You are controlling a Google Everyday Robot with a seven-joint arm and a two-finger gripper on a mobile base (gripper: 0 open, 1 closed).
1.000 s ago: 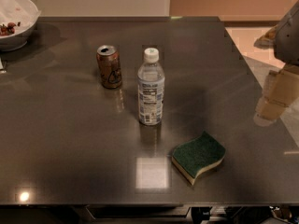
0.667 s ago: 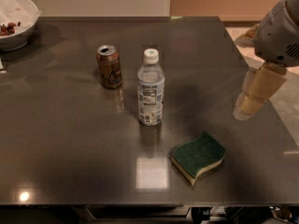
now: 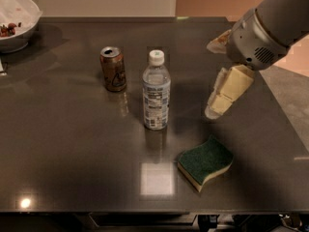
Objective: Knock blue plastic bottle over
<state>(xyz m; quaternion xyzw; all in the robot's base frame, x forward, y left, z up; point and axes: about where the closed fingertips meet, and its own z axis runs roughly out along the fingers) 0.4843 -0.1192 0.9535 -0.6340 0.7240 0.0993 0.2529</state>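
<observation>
Dark grey, glossy tabletop (image 3: 67, 158) is filling most of the view. We are seeing its far edge under a pale wall, its right edge running beside a strip of grey floor (image 3: 289, 98), and its near edge along the bottom. We are noting open surface between the blue plastic bottle (image 3: 156, 93) and the gripper (image 3: 215, 111), and more bare room to the left and front of the bottle. The bottle is standing upright near the table's middle, made of clear plastic with a white screw cap and a pale printed label. A brown drink can (image 3: 113, 69) is standing upright just to its left and slightly farther back, apart from it. The gripper is hanging to the bottle's right, not touching it. It is cream-coloured and blocky, tilting down and leftwards from a rounded grey arm (image 3: 263, 33); it is open. A green-topped sponge (image 3: 205, 162) with a yellow base and wavy outline is lying flat nearer the front edge, below the gripper. A white bowl (image 3: 21, 23) is sitting at the far left corner. Light is reflecting as a bright square on the tabletop.
</observation>
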